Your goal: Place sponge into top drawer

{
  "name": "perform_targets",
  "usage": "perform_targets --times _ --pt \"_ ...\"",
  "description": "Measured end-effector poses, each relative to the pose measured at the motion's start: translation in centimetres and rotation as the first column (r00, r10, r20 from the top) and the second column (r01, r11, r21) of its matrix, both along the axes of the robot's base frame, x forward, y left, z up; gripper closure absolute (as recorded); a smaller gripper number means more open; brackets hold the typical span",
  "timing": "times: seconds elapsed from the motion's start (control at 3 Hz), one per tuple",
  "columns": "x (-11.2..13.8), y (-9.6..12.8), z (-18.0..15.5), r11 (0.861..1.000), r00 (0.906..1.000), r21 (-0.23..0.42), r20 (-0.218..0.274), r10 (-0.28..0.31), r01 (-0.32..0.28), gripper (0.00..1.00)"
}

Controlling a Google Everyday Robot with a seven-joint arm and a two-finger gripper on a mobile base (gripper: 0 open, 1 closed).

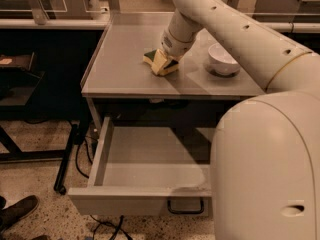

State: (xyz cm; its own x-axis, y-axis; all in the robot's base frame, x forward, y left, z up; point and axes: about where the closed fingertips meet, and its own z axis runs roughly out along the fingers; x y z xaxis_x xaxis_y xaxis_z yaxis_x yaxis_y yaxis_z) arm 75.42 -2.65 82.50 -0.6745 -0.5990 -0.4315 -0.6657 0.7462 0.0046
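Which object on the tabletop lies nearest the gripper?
The yellow-green sponge, right at the gripper mid-table; the white bowl stands apart, clear of it.

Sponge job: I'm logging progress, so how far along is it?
Done: the wide grey metal top drawer stands pulled open. In hand: the tool is down at the pale yellow, green-faced sponge, which sits tilted on the grey tabletop. Left: lifting it, carrying it over the drawer and releasing.

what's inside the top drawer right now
Nothing in the part of the top drawer that shows; one end is covered by the robot's body. The sponge lies on the table above, at the gripper.
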Motion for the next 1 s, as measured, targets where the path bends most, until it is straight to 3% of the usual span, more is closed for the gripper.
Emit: perform_targets --times 0.33,0.67,1.0 --pt "0.0 0.0 0.0 1.000 1.0000 0.000 0.000 0.000 0.000 0.83" --pt "-1.8 -0.2 2.1 0.998 0.9965 0.046 0.068 0.048 -0.051 1.00" --pt "-6.7 -0.7 5.5 0.987 0.9800 0.105 0.171 0.102 -0.121 1.00"
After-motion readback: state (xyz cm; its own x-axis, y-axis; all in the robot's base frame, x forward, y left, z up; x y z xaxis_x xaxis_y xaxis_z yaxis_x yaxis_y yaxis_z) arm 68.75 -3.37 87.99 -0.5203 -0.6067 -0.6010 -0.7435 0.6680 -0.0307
